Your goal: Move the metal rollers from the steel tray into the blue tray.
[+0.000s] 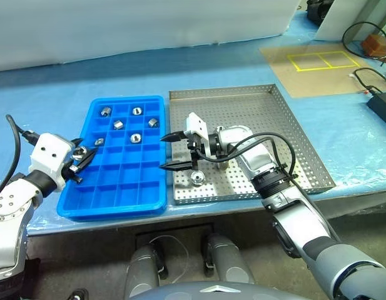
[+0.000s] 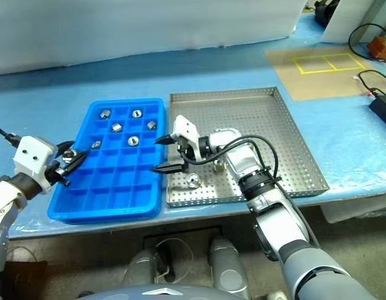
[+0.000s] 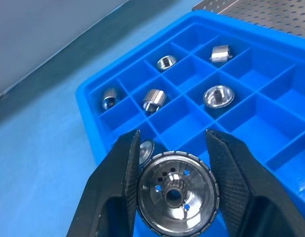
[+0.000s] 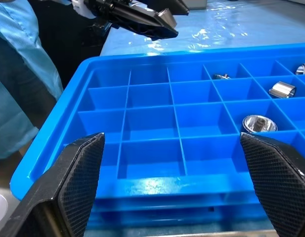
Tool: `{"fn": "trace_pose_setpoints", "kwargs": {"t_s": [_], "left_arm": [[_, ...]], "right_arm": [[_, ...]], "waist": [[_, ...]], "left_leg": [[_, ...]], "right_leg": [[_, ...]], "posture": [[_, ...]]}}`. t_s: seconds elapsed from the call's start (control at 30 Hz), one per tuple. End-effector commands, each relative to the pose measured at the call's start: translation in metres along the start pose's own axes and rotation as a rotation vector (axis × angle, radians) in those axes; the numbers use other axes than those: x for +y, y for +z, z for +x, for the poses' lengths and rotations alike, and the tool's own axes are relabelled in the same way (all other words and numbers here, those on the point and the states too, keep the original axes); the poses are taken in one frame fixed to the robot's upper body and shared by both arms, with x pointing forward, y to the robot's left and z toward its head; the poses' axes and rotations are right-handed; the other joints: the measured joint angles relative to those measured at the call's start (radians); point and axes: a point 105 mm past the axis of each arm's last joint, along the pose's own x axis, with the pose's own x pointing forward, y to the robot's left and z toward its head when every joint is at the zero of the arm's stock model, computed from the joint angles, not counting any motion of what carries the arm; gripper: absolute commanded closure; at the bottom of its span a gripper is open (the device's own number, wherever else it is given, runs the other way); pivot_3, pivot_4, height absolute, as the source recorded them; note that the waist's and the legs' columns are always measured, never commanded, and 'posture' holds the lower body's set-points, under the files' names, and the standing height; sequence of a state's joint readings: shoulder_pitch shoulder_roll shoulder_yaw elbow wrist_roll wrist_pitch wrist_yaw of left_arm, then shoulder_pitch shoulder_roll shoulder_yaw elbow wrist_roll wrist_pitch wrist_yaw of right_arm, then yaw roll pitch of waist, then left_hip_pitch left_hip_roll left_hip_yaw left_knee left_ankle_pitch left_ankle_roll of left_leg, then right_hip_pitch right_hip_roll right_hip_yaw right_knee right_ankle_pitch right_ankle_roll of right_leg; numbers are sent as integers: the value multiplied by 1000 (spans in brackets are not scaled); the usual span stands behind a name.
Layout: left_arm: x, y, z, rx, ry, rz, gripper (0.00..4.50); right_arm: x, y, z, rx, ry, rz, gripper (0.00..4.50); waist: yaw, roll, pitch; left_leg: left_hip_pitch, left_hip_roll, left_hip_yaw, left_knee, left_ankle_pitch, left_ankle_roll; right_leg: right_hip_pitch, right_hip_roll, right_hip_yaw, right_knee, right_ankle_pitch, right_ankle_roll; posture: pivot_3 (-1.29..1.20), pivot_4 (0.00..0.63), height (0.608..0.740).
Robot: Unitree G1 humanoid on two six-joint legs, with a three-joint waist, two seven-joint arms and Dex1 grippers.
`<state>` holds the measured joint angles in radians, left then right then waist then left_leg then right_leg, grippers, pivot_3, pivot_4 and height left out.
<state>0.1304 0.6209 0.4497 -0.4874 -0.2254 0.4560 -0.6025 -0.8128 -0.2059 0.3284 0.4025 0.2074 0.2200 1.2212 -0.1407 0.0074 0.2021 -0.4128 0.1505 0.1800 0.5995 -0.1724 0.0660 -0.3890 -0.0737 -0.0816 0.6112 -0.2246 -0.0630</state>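
Metal rollers, small shiny silver cylinders (image 1: 136, 111), lie in the far compartments of the bright blue gridded plastic tray (image 1: 99, 200); the left gripper (image 3: 173, 163) clamps a wide flat one (image 3: 175, 192) at its left rim; one (image 1: 196, 179) sits near the grey perforated steel tray's (image 1: 305, 150) near-left corner; the right gripper (image 1: 172, 151) gapes empty over both trays' meeting rims.

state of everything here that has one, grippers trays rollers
left gripper: shut on a roller, over the blue tray's left edge
right gripper: open, empty, fingers at the seam between the trays
blue tray: six rollers in compartments, most compartments empty
steel tray: two rollers left
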Motion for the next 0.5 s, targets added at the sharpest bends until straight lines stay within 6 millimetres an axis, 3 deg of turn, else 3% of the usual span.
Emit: {"fn": "trace_pose_setpoints", "kwargs": {"t_s": [0.03,0.13,0.33,0.5], "left_arm": [[2,4,-9,-21,48,-30,2749],[-8,-7,-12,5,28,-67,2749],[-8,-32,-13,73,47,-80,2749],[-8,-33,-9,67,36,-70,2749]], "right_arm": [[-4,16,0,-29,1,-54,0],[-4,17,-2,-34,3,-48,0],[-1,15,-3,-21,12,-54,0],[-4,15,-5,-6,1,-69,0]], "waist": [[7,0,0],[19,0,0],[39,0,0],[48,0,0]], "left_leg": [[0,0,0,0,0,0],[0,0,1,0,0,0],[1,1,1,-1,0,0],[3,1,2,-1,0,-1]], "right_leg": [[0,0,0,0,0,0],[-1,0,1,0,0,0],[0,1,1,0,0,0],[0,1,2,0,0,0]], "posture": [[-365,150,740],[-363,150,740],[-361,150,740],[-365,150,740]]}}
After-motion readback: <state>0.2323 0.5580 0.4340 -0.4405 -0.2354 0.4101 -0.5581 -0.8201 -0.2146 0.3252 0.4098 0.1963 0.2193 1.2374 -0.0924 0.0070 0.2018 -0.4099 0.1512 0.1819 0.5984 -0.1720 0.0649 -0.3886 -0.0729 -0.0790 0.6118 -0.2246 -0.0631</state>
